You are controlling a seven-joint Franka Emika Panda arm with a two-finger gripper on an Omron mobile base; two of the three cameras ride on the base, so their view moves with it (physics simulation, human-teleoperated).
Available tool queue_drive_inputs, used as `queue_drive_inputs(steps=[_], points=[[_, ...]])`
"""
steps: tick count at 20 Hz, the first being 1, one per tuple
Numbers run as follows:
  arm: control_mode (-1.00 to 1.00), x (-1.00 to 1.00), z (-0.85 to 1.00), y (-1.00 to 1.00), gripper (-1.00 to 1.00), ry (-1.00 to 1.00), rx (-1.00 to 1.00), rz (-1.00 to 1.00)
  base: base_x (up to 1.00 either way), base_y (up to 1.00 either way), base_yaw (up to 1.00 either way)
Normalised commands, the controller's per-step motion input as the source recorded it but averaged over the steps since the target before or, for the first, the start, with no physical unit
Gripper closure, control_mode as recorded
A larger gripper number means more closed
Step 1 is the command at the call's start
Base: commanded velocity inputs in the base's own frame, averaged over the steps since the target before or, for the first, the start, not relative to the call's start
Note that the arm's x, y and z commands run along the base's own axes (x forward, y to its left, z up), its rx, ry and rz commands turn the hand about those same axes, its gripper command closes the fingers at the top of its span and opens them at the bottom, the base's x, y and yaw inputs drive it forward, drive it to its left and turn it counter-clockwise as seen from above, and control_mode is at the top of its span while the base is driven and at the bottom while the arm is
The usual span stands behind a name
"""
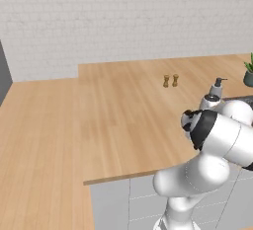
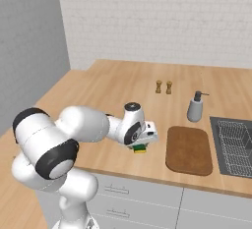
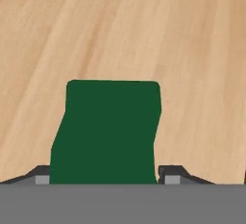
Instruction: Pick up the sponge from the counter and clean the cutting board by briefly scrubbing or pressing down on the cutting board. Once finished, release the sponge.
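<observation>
The sponge shows its dark green top between my two fingertips in the hand view. From the right base view the sponge is a green and yellow sliver under the hand, low on the counter near its front edge. My gripper points down and is shut on the sponge, a finger pressed against each side; in the hand view the gripper straddles it. The cutting board, a dark reddish-brown slab, lies flat just right of the hand and apart from it.
A grey soap dispenser stands behind the board. Two small wooden shakers sit farther back. A sink with a wire rack lies right of the board. A potted plant stands at the far right.
</observation>
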Motion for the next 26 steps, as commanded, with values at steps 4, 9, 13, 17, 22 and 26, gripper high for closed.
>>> queue_drive_inputs(steps=[4, 9, 13, 17, 22, 26], points=[[-1.00, -0.45, 0.24, -0.92, 1.00, 0.00, 0.16, 0.00, 0.00, 0.00, 0.00], [-1.00, 0.04, 0.09, -0.92, 1.00, 0.04, 0.19, 0.01, 0.00, 0.00, 0.00], [-1.00, 0.26, 0.02, -0.67, 1.00, 0.07, 0.02, 0.00, 0.00, 0.00, 0.00], [-1.00, 0.02, -0.08, -0.38, 1.00, 0.00, -0.14, -0.04, 0.00, 0.00, 0.00], [-1.00, 0.02, -0.33, -0.27, 1.00, 0.00, -0.04, -0.02, 0.00, 0.00, 0.00], [-1.00, 0.00, -0.58, -0.17, 1.00, 0.00, 0.00, 0.00, 0.00, 0.00, 0.00]])
